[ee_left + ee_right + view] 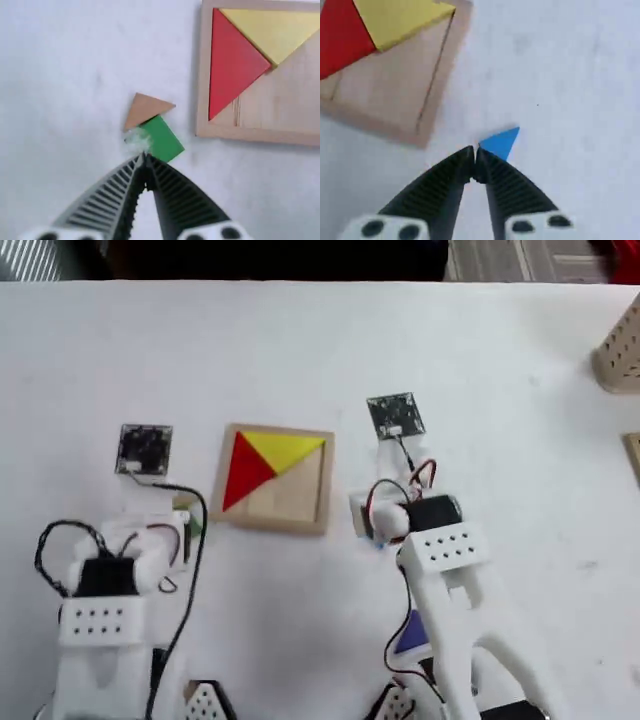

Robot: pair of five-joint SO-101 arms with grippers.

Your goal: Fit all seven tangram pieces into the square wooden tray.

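The square wooden tray [318,502] lies mid-table with a red triangle [240,476] and a yellow triangle [285,449] fitted in its far-left part. The rest of its floor is bare wood. In the left wrist view my left gripper [145,161] is shut, its tips touching the edge of a green square [161,138]. That square overlaps a tan triangle [146,108] just outside the tray's rim [201,75]. My right gripper [475,154] is shut too, tips at the corner of a small blue triangle [501,142] beside the tray's other side [439,75].
A purple-blue piece [410,635] lies under the right arm near the table's front. Two small black circuit boards [145,448] [395,416] with trailing cables flank the tray. A perforated wooden block [620,350] stands at the far right edge.
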